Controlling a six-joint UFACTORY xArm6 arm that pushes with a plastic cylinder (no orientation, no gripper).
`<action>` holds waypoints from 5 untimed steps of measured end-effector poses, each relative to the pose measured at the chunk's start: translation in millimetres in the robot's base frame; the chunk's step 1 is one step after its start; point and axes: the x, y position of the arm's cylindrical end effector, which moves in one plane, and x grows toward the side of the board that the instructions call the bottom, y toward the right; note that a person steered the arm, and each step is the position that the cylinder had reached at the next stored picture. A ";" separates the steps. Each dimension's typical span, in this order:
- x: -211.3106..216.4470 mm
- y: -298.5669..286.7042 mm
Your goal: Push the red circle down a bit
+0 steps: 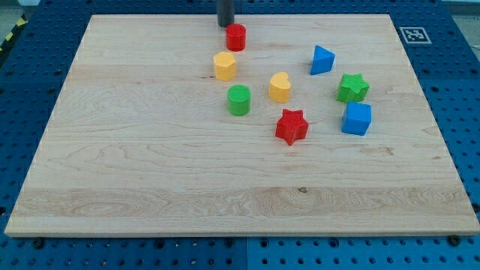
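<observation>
Dark rod cropped at top, my tip just above red circle

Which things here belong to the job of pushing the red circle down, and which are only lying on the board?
Part of the job:
red circle
my tip, just above it toward the view's top left

Only lying about:
yellow hexagon
yellow heart
green circle
red star
blue triangle
green star
blue cube

Board is pale wood — visible grain, smooth, low-sheen finish. Blocks such as the red circle and green circle look like matt plastic with fine ridged tops. Rod above my tip is dark, matt — surrounding blue table is perforated.
</observation>
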 end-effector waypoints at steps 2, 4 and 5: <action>12.3 23.8; 28.6 43.2; 21.4 38.1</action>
